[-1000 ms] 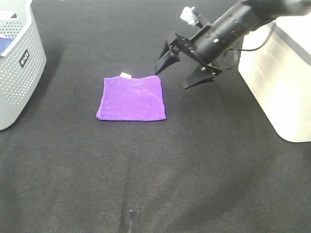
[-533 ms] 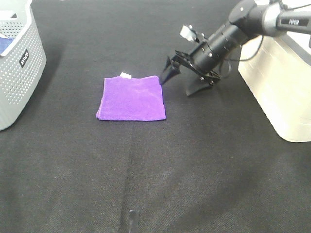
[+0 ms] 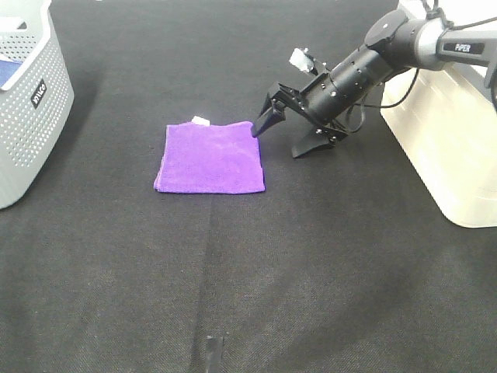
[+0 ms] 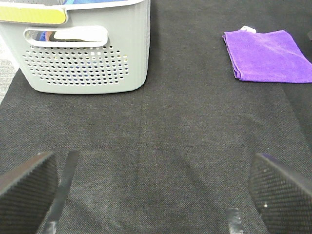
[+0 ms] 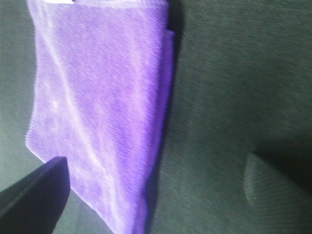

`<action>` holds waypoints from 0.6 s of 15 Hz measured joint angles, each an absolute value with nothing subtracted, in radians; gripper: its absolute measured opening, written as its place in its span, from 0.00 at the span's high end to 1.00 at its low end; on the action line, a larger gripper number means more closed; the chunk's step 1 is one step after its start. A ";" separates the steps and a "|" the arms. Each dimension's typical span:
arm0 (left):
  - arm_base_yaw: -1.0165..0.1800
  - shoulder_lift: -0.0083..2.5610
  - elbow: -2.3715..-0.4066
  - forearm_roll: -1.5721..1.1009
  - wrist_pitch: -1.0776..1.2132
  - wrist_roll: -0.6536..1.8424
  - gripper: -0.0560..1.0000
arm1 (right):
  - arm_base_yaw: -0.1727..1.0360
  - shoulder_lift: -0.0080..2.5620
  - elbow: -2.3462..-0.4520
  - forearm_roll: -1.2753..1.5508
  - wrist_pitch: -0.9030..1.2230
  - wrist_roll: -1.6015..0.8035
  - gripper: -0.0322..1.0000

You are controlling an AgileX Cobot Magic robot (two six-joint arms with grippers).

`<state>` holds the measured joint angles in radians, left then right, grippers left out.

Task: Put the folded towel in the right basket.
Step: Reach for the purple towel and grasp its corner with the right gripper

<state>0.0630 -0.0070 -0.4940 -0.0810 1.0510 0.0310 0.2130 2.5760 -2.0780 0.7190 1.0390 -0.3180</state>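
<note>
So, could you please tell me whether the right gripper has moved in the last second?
Yes: the right gripper has dropped lower, one finger now at the unmoved towel's far right corner.

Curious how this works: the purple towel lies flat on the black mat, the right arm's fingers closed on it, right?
No: the exterior high view shows the right fingers open at the edge of the towel, not closed on it. The rest holds.

Right gripper point(image 3: 277, 143) lower, nearer the towel point(image 3: 210, 158) corner
</note>
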 joint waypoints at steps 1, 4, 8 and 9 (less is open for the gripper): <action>0.063 -0.007 -0.494 -0.081 1.051 0.032 0.01 | 0.226 2.583 -2.083 0.721 1.036 -0.318 0.07; 0.063 -0.007 -0.494 -0.081 1.051 0.032 0.01 | 0.328 2.623 -2.096 0.776 0.963 -0.311 0.10; 0.063 -0.007 -0.494 -0.081 1.051 0.032 0.01 | 0.411 2.641 -2.097 0.800 0.878 -0.307 0.28; 0.063 -0.007 -0.494 -0.081 1.051 0.032 0.01 | 0.424 2.644 -2.097 0.803 0.856 -0.305 0.39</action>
<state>0.0630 -0.0070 -0.4940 -0.0810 1.0510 0.0320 0.4240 2.6440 -2.0970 0.8030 0.8560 -0.3050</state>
